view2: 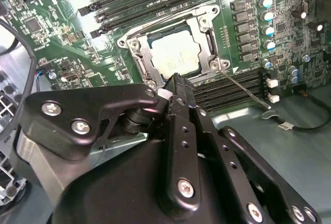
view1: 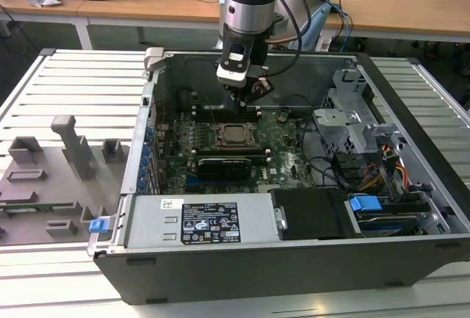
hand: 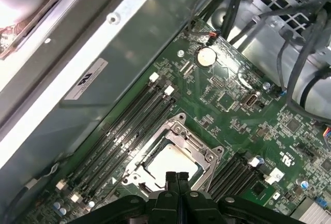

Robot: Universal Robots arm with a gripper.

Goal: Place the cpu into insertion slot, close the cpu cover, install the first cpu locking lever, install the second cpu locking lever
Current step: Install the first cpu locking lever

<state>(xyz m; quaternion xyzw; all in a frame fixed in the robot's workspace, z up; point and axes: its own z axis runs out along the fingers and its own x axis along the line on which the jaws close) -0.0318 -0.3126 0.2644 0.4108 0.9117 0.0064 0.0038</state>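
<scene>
The cpu [view1: 235, 135] lies in the insertion slot of the green motherboard, its pale metal top showing in both wrist views [view2: 176, 56] [hand: 171, 164]. The silvery cpu cover [view2: 137, 54] [hand: 182, 126] lies flat around it as a frame. A thin wire locking lever [view2: 248, 92] sticks out from one corner of the socket, slanting across the memory slots. My gripper [view1: 245, 102] [view2: 174, 79] [hand: 176, 175] hangs just above the socket's edge. Its fingers are pressed together, shut, with nothing visible between them.
Long black memory slots [hand: 129, 125] run on two sides of the socket. A long black card [view1: 224, 165] sits in front of it in the exterior view. The chassis walls, the grey power supply [view1: 198, 219], cables and a drive cage [view1: 352, 123] hem the board in.
</scene>
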